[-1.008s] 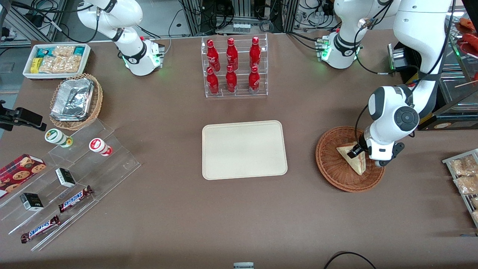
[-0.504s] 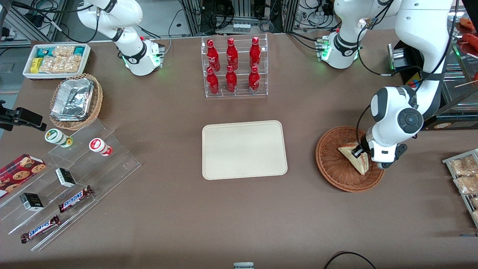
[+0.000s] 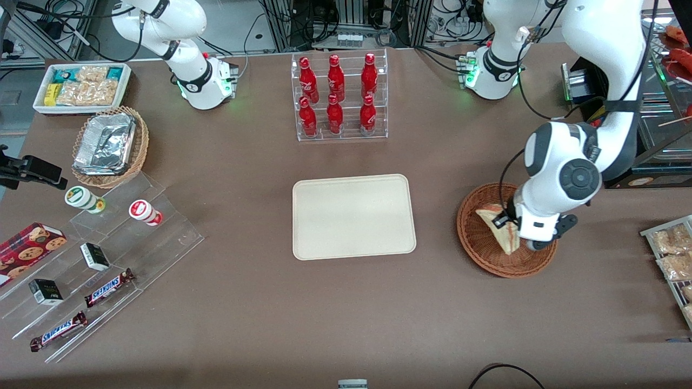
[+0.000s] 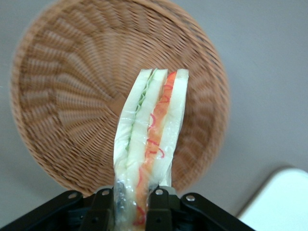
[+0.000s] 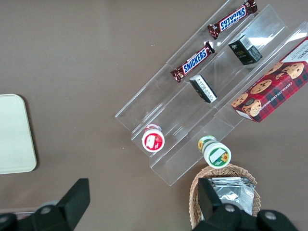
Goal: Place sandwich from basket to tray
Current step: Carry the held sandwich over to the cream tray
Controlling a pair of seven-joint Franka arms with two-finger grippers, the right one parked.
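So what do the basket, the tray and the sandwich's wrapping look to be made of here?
Basket: woven wicker, reddish-brown, matte; radiating ribs and weave show. Tray: probably moulded plastic, cream, smooth, with rounded corners and a low rim. Sandwich: soft white bread in thin clear film, glossy and crinkled at the end that the gripper pinches above the basket.

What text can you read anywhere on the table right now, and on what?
"SNICKERS": on both chocolate bars on the clear stepped rack.
Cookie box: its lettering is too small to read.
Red bottles: white script, unreadable.
Sandwich held in the gripper above the basket: no label visible.
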